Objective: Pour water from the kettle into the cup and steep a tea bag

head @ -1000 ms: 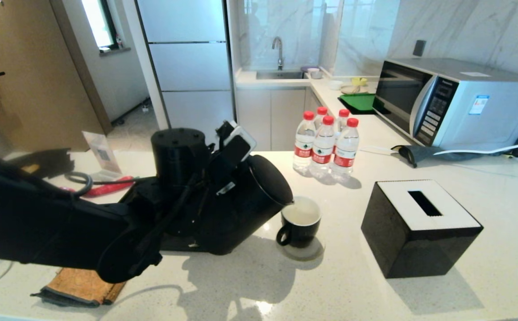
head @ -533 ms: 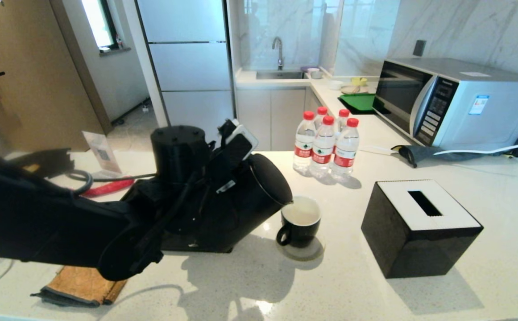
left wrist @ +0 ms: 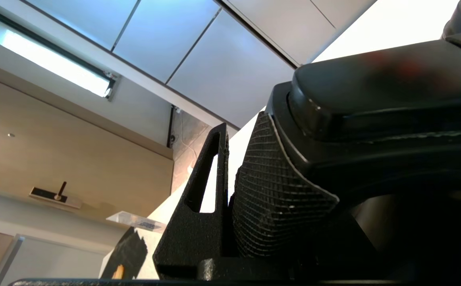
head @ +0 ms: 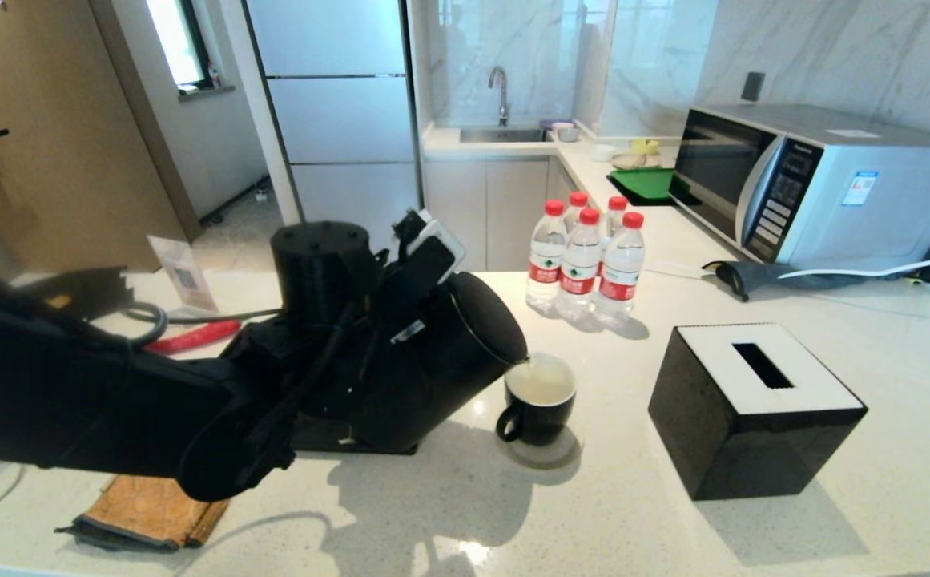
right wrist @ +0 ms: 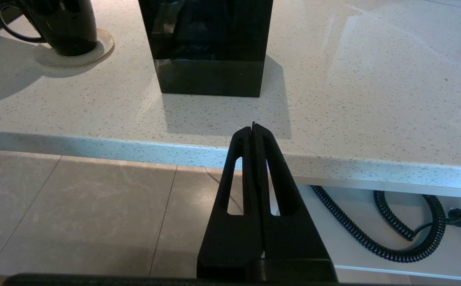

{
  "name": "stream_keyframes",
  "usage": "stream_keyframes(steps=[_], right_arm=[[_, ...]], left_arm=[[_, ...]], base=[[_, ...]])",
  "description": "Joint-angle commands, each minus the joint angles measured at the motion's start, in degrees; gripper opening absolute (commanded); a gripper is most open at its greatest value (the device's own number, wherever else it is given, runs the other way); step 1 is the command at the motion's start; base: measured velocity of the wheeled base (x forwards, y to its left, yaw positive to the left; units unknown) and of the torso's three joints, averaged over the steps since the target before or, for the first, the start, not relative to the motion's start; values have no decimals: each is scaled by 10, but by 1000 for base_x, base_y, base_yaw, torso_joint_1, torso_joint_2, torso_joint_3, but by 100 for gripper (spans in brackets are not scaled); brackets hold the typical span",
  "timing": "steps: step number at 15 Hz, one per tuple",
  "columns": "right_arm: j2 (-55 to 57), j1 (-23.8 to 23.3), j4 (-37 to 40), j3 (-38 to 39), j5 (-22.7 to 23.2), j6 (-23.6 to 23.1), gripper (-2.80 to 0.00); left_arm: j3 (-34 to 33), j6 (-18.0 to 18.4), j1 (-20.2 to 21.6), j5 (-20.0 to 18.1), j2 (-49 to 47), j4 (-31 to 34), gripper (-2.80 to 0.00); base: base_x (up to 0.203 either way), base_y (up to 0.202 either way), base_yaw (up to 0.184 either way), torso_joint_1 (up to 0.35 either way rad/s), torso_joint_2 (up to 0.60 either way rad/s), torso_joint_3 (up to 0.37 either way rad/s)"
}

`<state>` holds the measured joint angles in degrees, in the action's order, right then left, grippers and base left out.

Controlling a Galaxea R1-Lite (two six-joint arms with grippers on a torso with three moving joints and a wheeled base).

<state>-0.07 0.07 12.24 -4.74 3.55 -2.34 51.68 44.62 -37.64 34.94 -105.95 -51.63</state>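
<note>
Gripping the tilted kettle point(head: 432, 361), left fingers point(left wrist: 278, 198) pour into the cup.

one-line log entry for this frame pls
phase: pouring | left gripper: shut on kettle handle, kettle tilted, spout over cup | cup: on coaster, water inside | right gripper: shut, parked near counter edge

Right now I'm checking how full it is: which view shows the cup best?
The head view: the cup is seen from above, white inside, water in it. The right wrist view shows only its black lower body and handle. The left wrist view misses it.
</note>
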Motion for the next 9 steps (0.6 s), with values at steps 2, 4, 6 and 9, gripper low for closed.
stream_keyframes(steps=[2,4,6,9], right_arm=[[1,0,1,0,1,0,-280],[1,0,1,0,1,0,-280],[1,0,1,0,1,0,-280],[1,0,1,0,1,0,-280]], left_arm=[[8,10,-1,2,0,-3,-280],[10,13,-1,2,0,-4,-280],[10,13,-1,3,0,-4,-280],[12,13,-11,19,0,-4,-280]], base=[[0,0,0,0,0,0],[0,0,0,0,0,0],[0,0,0,0,0,0],[0,0,0,0,0,0]])
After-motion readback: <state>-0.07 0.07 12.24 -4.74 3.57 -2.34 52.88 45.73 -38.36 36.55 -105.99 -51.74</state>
